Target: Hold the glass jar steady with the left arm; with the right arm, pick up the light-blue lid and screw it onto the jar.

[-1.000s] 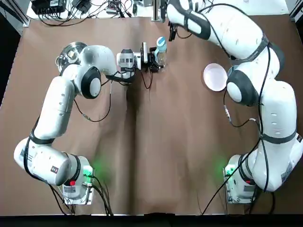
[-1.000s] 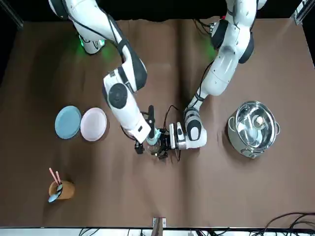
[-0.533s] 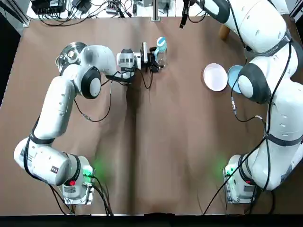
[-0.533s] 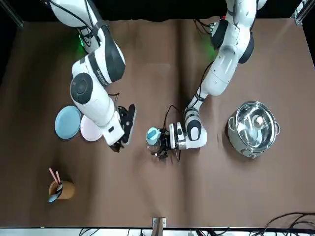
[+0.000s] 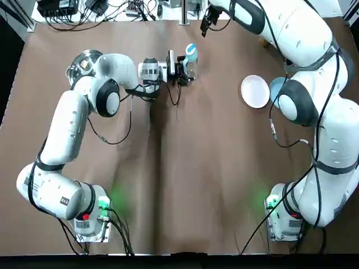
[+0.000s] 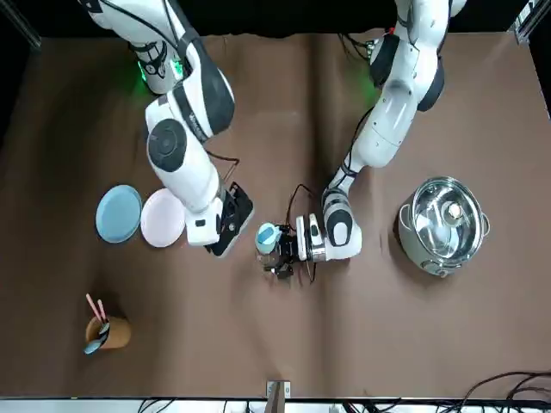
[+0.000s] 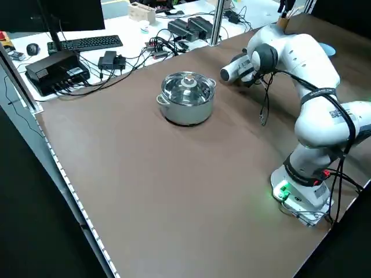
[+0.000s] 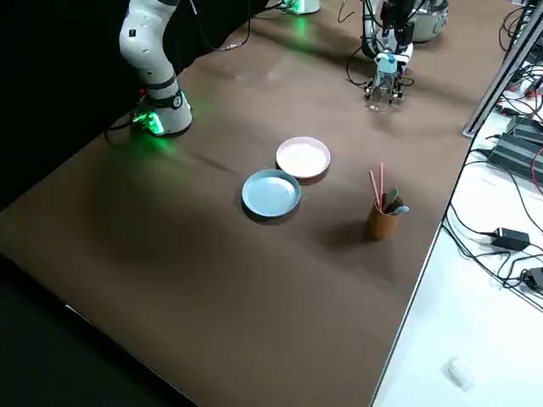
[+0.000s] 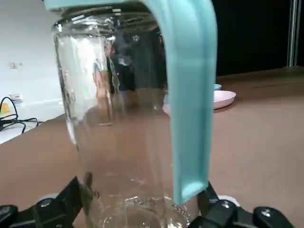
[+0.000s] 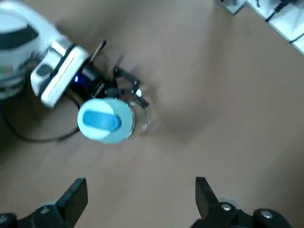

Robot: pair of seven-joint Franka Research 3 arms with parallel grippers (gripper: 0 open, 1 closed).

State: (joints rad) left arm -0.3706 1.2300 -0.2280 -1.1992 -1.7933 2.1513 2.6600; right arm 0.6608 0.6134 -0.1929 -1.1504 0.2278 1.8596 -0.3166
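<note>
The glass jar (image 5: 190,67) stands upright at the table's far middle, and the light-blue lid (image 5: 190,52) sits on its mouth. My left gripper (image 5: 183,70) lies level with the table and is shut on the jar's lower body. Up close, the left wrist view shows the jar (image 9: 118,133) between the fingers, with the lid's strap (image 9: 187,95) hanging down its side. My right gripper (image 6: 231,225) hovers beside the jar (image 6: 269,248), open and empty. From above, the right wrist view has the lid (image 10: 105,119) ahead of the spread fingers (image 10: 71,199).
A steel pot (image 5: 84,61) with its cover stands beyond the left arm's elbow. A pink plate (image 5: 254,91) and a blue plate (image 6: 118,213) lie on the right arm's side. A brown cup (image 6: 105,330) with utensils stands near the far edge.
My right gripper has come off the jar's top and drawn away to its own side, then drifted slightly back. The lid stays on the jar. The left arm has not moved.
</note>
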